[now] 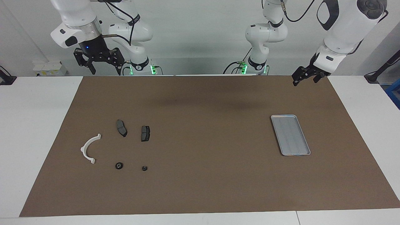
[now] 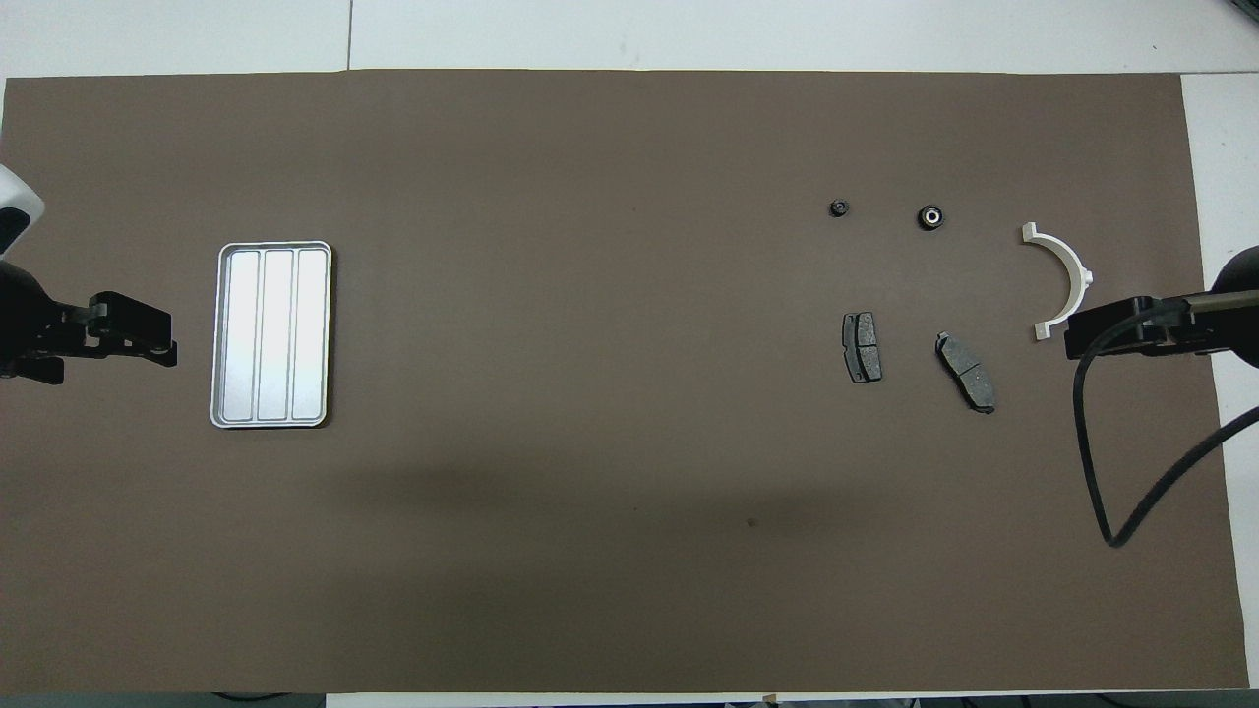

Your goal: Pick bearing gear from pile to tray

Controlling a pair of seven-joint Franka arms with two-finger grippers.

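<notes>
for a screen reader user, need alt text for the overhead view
An empty silver tray lies toward the left arm's end of a brown mat; toward the right arm's end lie a white half-ring bracket, two brake pads and two small black round pieces. Both end effectors wait at the edges.

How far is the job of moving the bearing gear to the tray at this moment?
Nothing looks done: the tray holds nothing. Nothing is in hand: the left hand and the open right hand hang raised, away from the parts. Everything is left: both small black round pieces lie in the pile, beside the white bracket.
</notes>
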